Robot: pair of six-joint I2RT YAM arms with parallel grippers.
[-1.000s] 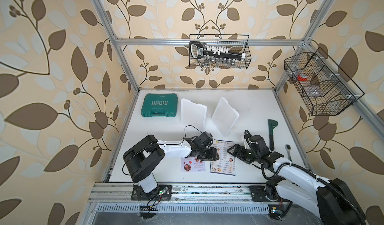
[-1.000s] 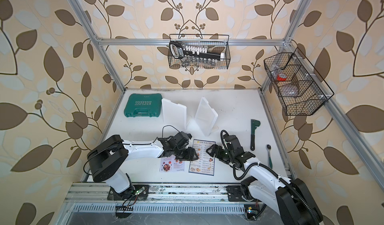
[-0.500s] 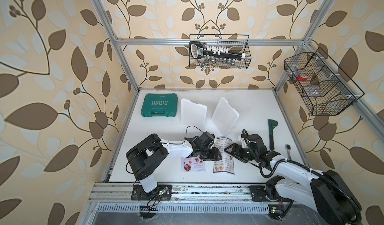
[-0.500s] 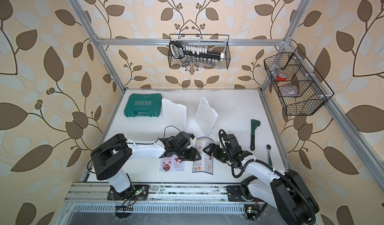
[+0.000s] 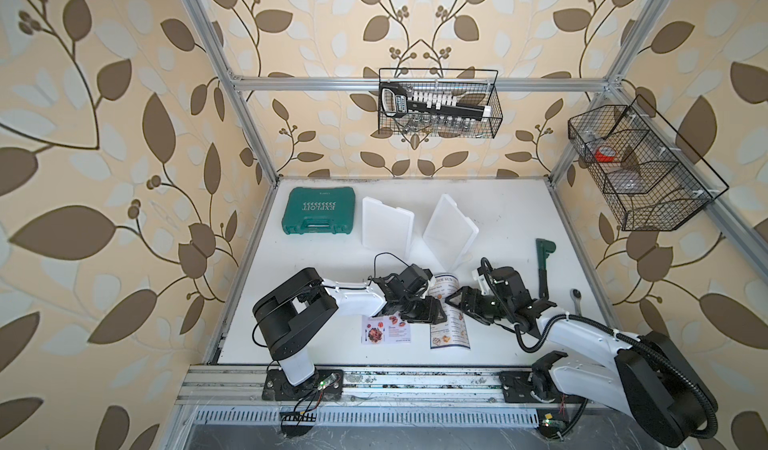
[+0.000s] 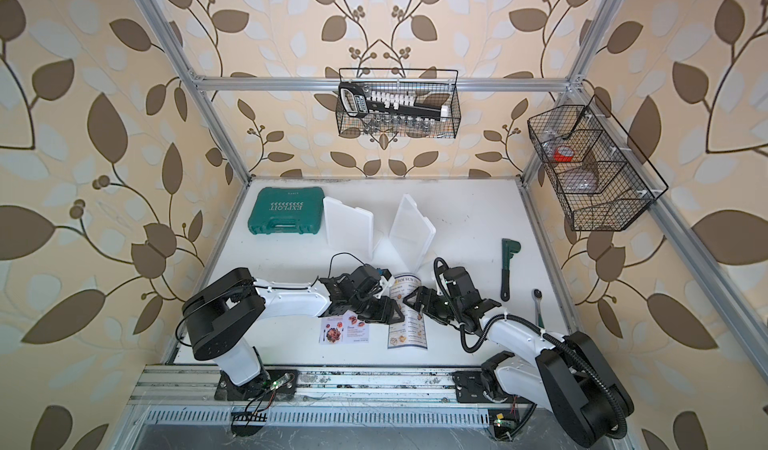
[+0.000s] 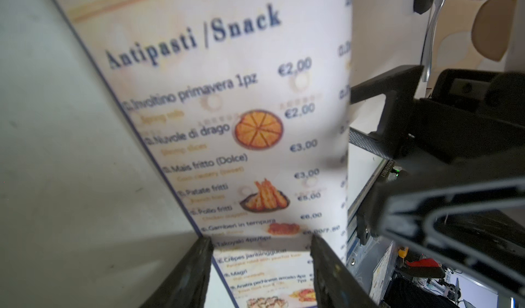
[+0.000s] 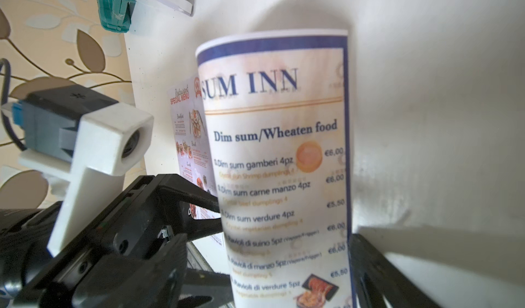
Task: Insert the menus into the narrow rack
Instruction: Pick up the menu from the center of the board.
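White tabletop (image 5: 498, 219), leaf-patterned walls (image 5: 104, 178), left fingers (image 7: 193, 275) apart, right fingers (image 8: 377, 272) spread beside curled Dim Sum menu (image 8: 278, 178)

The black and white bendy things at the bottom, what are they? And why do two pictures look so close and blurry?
Those are two robot arms, bolted to a rail at the table's front edge. Each ends in a gripper, a pincer that opens and shuts: the left gripper and the right gripper. The two wide pictures come from a pair of cameras high above, looking down. The two close ones come from little cameras on the arms' wrists, so things near them look huge and fuzzy. On the white table lie a pink Special Menu, a green case, two white plastic boxes, a green tool and a small wrench. The blue-edged Dim Sum Inn menu sits between the grippers, bulging up off the table. Both pincers look open, so nothing seems pinched yet.
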